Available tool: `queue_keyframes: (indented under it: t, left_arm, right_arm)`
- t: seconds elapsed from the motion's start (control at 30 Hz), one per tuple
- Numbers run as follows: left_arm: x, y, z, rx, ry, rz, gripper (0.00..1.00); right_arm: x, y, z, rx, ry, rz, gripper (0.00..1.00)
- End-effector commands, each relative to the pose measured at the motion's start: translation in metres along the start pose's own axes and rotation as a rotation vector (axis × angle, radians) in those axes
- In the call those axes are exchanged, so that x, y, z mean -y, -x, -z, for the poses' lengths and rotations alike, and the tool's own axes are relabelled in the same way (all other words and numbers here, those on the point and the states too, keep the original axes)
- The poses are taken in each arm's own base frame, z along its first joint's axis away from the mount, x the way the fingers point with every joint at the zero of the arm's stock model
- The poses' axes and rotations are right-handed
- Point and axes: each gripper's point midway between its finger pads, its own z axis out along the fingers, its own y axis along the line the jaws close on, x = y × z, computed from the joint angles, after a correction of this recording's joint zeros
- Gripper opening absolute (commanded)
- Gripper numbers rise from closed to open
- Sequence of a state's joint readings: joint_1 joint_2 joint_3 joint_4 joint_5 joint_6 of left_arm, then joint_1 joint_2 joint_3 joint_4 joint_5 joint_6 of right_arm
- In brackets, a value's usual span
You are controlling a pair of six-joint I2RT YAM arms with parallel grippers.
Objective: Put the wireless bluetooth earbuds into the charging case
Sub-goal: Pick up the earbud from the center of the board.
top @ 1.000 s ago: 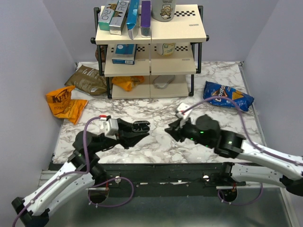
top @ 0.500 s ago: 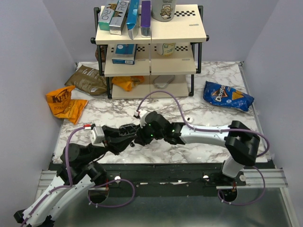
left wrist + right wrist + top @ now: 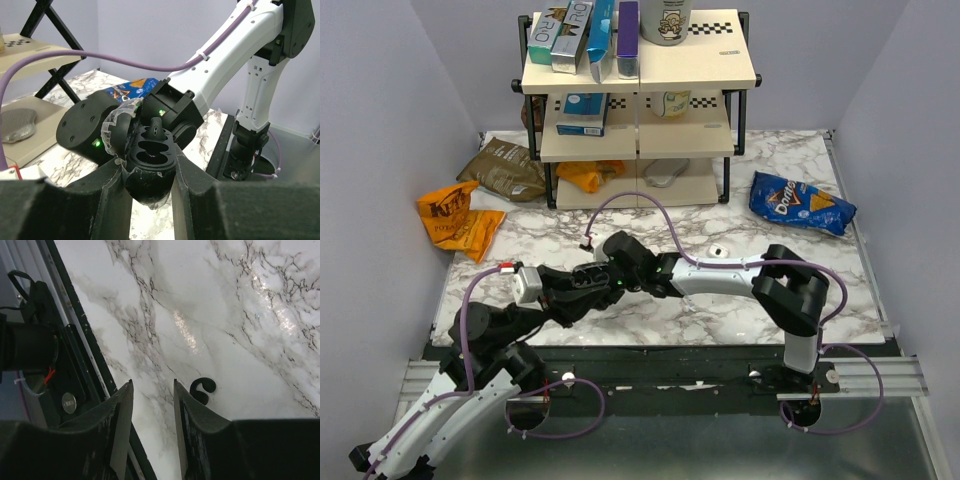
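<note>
Left wrist view: the left pincer (image 3: 149,166) squeezes the charging case (image 3: 150,156) (lid (image 3: 119,127) flipped up), long side pointing straight out from it. One earbud (image 3: 155,129) stands upright inside. The right pincer (image 3: 152,386) is spread apart, holding nothing; a second earbud (image 3: 202,389) lies on the marble (image 3: 225,300) just beside it.

"Doritos" reads on the blue bag (image 3: 802,203) near the tabletop's right edge; "RIO" on two boxes (image 3: 572,35) atop the rack (image 3: 710,62).

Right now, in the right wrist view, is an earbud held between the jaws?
No: jaws of the right gripper stand apart, empty, while a black earbud lies on the marble table beside them.
</note>
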State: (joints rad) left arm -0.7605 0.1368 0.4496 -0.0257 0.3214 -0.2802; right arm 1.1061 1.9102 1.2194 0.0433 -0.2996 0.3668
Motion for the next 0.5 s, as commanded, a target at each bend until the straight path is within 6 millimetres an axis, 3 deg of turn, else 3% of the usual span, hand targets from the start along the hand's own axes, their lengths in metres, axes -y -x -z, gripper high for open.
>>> queue_keyframes:
  t: [0.0,0.2,0.47]
  left_arm:
    - [-0.002,-0.001,-0.002,-0.008,0.010,0.011,0.00]
    - [-0.004,-0.003,-0.003,-0.019,0.021,0.017,0.00]
    - [-0.005,-0.005,-0.004,-0.021,0.021,0.025,0.00]
  right_arm:
    - [0.008,-0.007,-0.009,-0.035,-0.029,-0.025,0.46]
    - [0.024,-0.017,-0.010,-0.062,-0.109,-0.044,0.46]
    - [0.029,-0.023,-0.013,-0.076,-0.122,-0.051,0.46]
